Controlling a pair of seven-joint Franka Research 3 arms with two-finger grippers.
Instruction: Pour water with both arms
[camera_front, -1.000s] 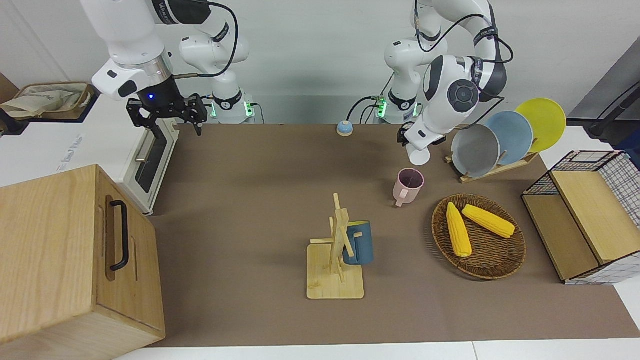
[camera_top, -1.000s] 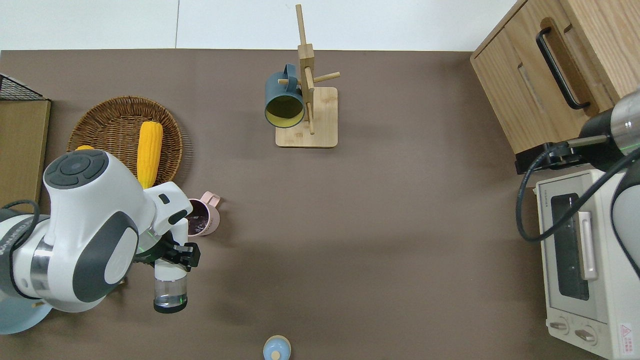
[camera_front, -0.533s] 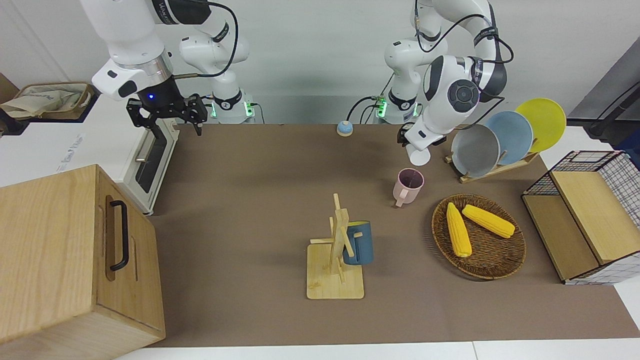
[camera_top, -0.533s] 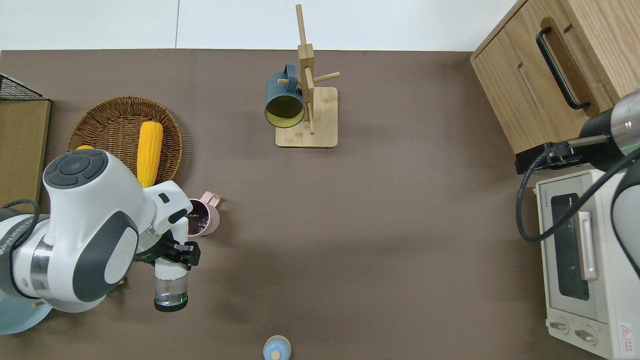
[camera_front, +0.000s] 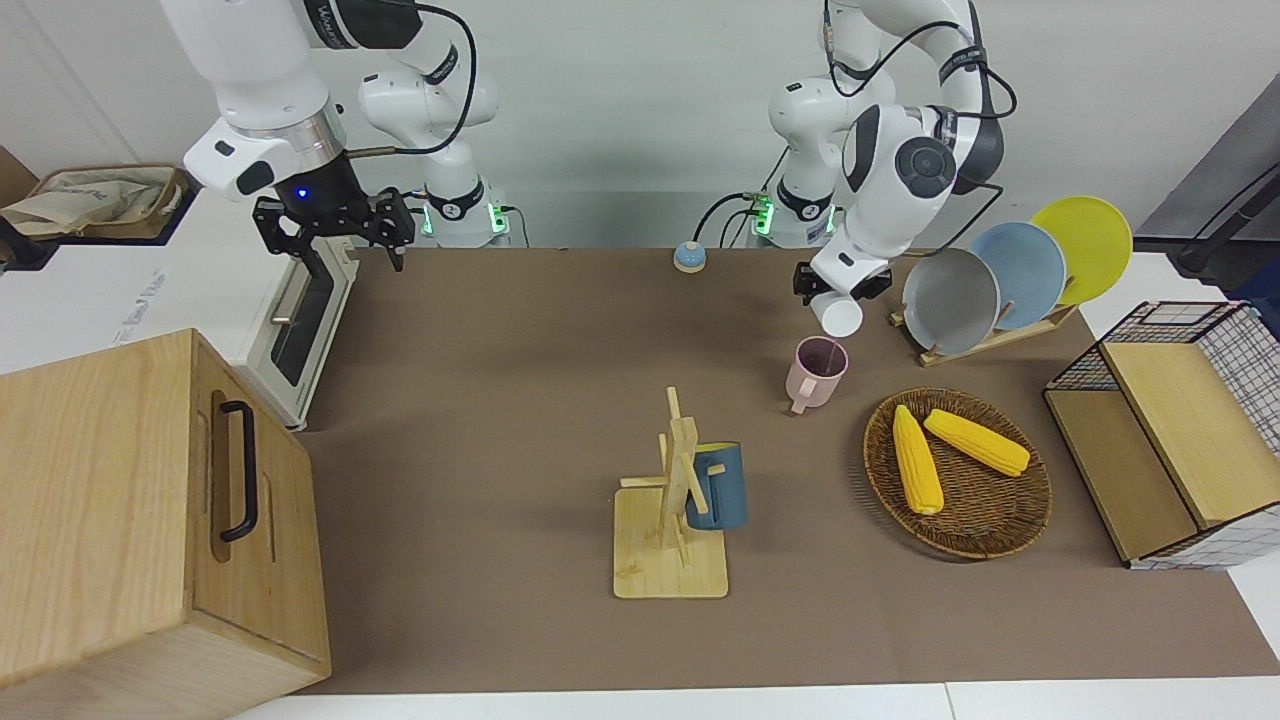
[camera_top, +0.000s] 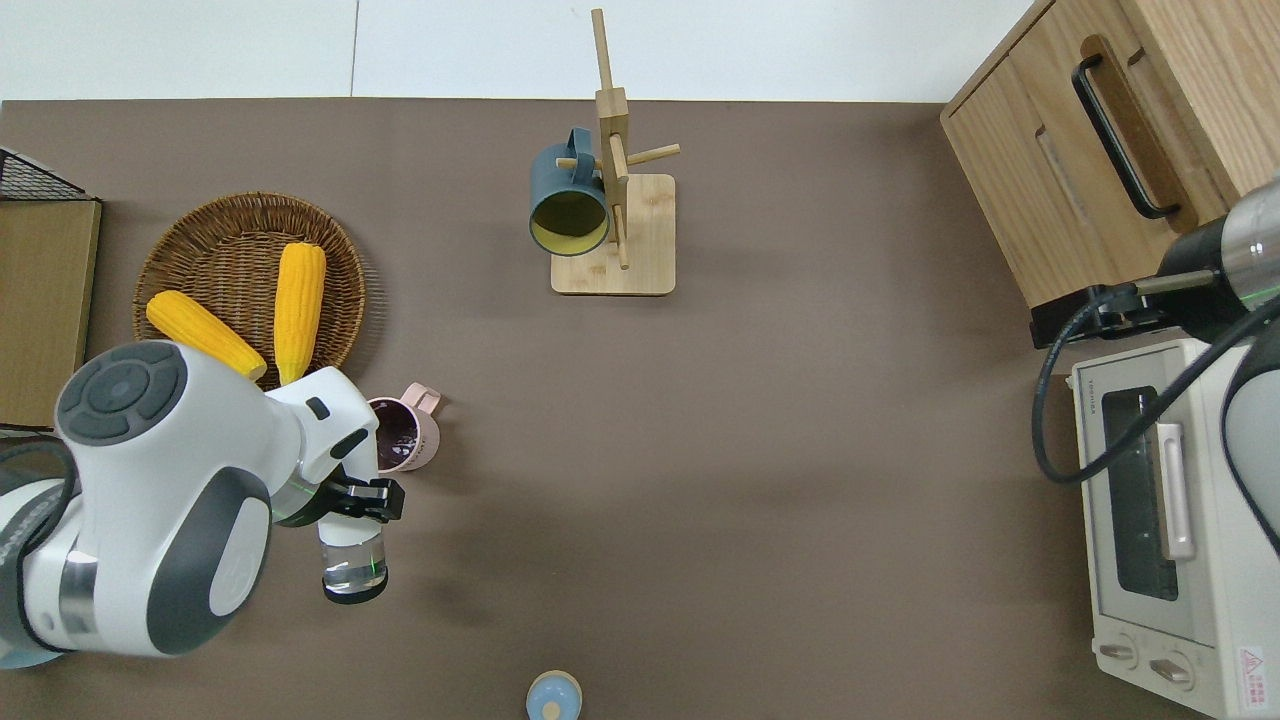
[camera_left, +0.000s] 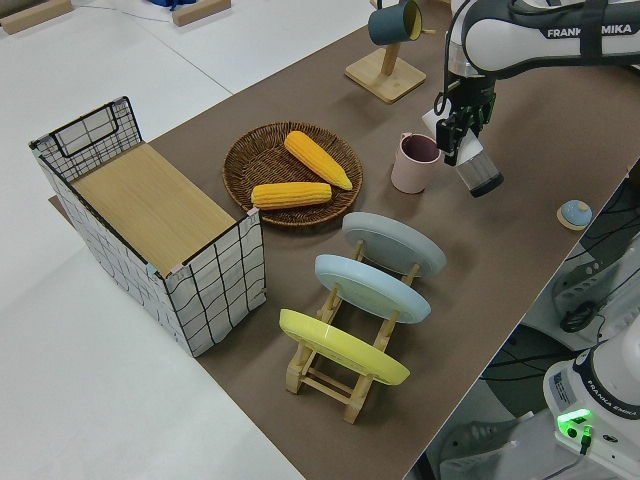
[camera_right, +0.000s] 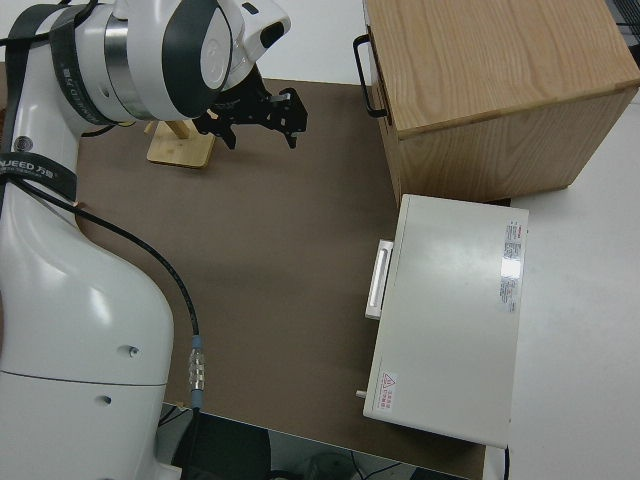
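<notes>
Overhead view shows the left gripper (camera_top: 352, 497) clamped on a clear plastic bottle with a white cap end (camera_top: 351, 556), tipped beside the squat pink ceramic mug (camera_top: 405, 436); no pouring is evident; its long axis slants, mouth toward the mug, base toward the robots; the right gripper (camera_front: 335, 226), fingers apart, is parked.

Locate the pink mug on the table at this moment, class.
The pink mug stands toward the left arm's end of the table, beside the wicker basket of corn and slightly nearer to the robots. The tilted clear cup in the left claw hangs just beside it.
</notes>
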